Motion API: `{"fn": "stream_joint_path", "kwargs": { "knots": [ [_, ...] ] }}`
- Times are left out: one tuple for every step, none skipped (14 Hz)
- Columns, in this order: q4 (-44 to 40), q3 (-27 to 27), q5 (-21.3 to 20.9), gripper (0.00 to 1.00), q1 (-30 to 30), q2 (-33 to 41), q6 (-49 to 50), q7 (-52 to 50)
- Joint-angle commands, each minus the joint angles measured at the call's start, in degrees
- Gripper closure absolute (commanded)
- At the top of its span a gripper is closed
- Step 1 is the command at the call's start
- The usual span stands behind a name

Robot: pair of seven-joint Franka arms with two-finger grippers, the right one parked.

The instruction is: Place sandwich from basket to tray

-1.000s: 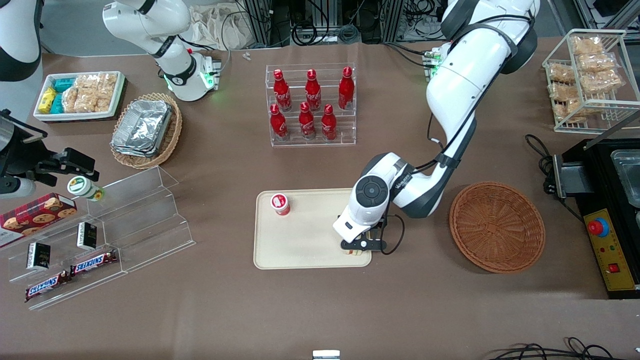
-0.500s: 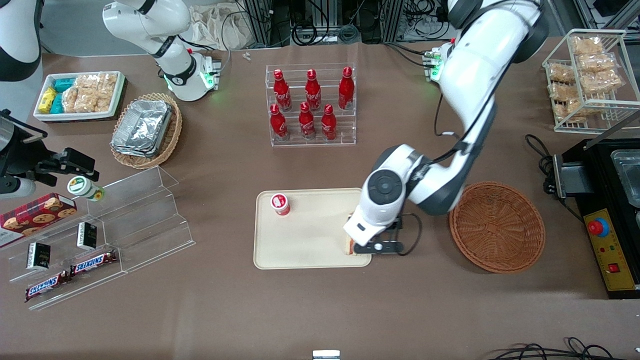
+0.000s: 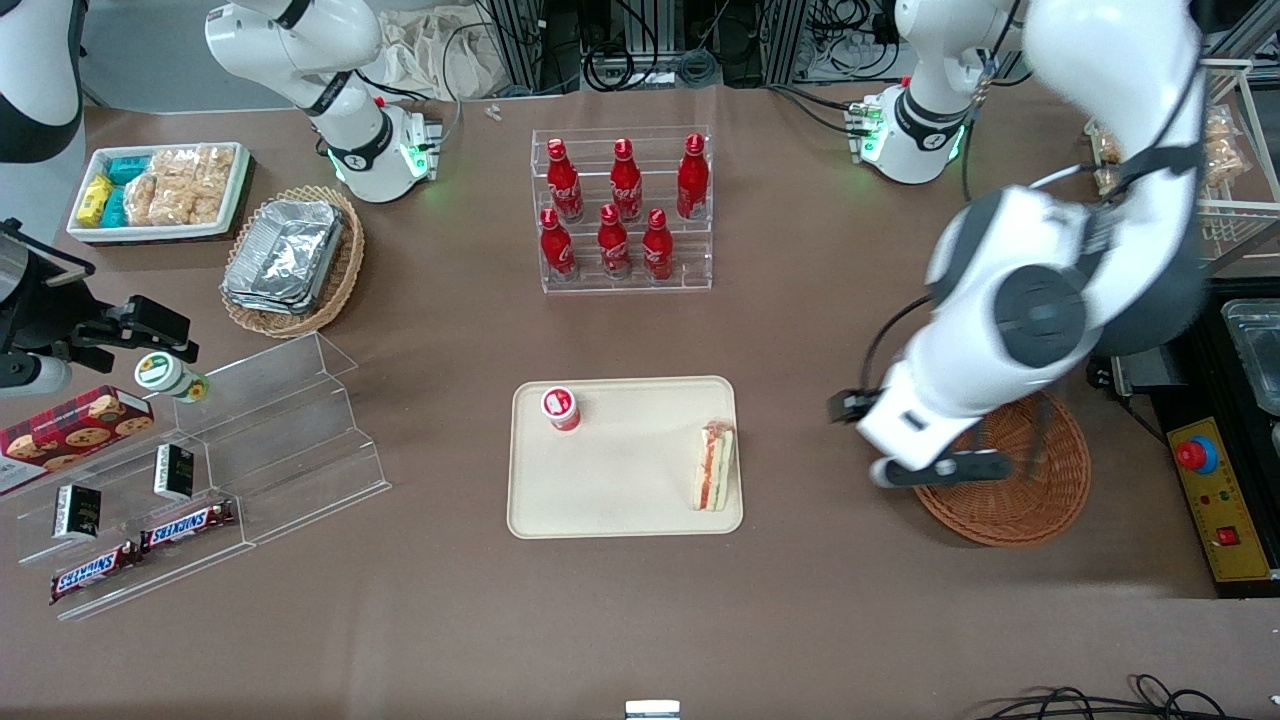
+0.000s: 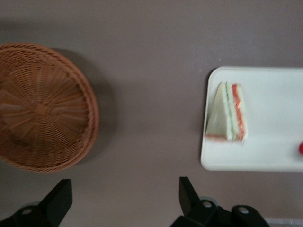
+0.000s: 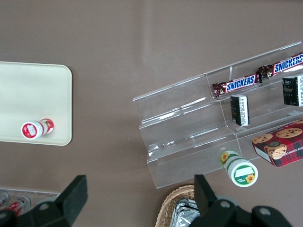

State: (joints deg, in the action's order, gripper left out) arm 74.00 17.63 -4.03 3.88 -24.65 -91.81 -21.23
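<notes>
The sandwich point(image 3: 714, 466) lies on the cream tray point(image 3: 620, 505), at the tray's end nearest the working arm; its orange-red and green layers show. It also shows in the left wrist view point(image 4: 227, 114) on the tray point(image 4: 279, 151). The round reddish-brown basket point(image 3: 1010, 500) stands beside the tray toward the working arm's end and holds nothing; the left wrist view shows it too point(image 4: 40, 106). My left gripper point(image 3: 940, 470) is open and empty, raised above the table over the basket's edge nearest the tray. Bare table shows between its fingers point(image 4: 187, 194).
A small red jar with a white lid point(image 3: 561, 408) stands on the tray's corner toward the parked arm. A clear rack of red bottles point(image 3: 622, 210) stands farther from the front camera. Clear snack shelves point(image 3: 230, 450) lie toward the parked arm's end. A black control box point(image 3: 1215, 490) stands beside the basket.
My left gripper let go of the sandwich on the tray, rose, and swung away toward the basket. The sandwich stays on the tray.
</notes>
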Motion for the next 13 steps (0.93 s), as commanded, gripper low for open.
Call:
{"fn": "stream_joint_path", "kwargs": {
  "knots": [
    [2.8, 0.5, 2.9, 0.0, -6.3, 7.5, 6.0, 8.1],
    [3.2, 0.1, 2.9, 0.0, -7.7, 10.1, 8.8, 9.4],
    [4.0, -0.1, 2.9, 0.0, -9.2, 12.2, 10.8, 11.0],
    [5.2, -1.2, 2.9, 0.0, -9.4, 14.6, 11.6, 11.5],
    [6.8, -3.8, 3.1, 0.0, -9.0, 17.0, 11.7, 11.6],
    [8.1, -5.9, 3.6, 0.0, -7.8, 19.1, 11.7, 11.6],
    [9.1, -9.7, 5.2, 0.0, -5.9, 20.9, 12.4, 11.6],
    [9.7, -14.7, 6.2, 0.0, -2.6, 22.2, 12.7, 11.6],
    [10.7, -19.6, 6.9, 0.0, 1.0, 23.3, 12.7, 11.6],
    [11.2, -21.7, 7.1, 0.0, 2.7, 23.9, 12.7, 11.6],
    [11.0, -21.8, 7.1, 0.0, 2.7, 23.6, 12.6, 11.4],
    [10.6, -21.7, 7.4, 0.0, 2.7, 23.2, 12.6, 11.3],
    [10.1, -21.5, 7.3, 0.0, 2.5, 22.6, 12.7, 11.4]
  ]
}}
